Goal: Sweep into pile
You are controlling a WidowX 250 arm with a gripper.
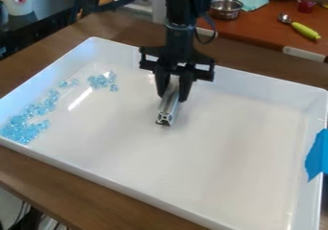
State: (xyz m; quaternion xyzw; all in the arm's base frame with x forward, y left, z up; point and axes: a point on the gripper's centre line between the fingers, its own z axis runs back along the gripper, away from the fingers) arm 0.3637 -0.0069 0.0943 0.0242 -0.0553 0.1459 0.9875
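gripper found clamped on the bar, whose long axis slants from the fingers toward the near side of the tray, its exposed end tipping slightly view-left; contact with the floor cannot be confirmed. beads lie well apart, at view-left of the gripper, thickest in the near left corner, their loose band running along the left wall toward the far side. in this inspector's judgement, sweeping calls for view-left travel, bar broadside.
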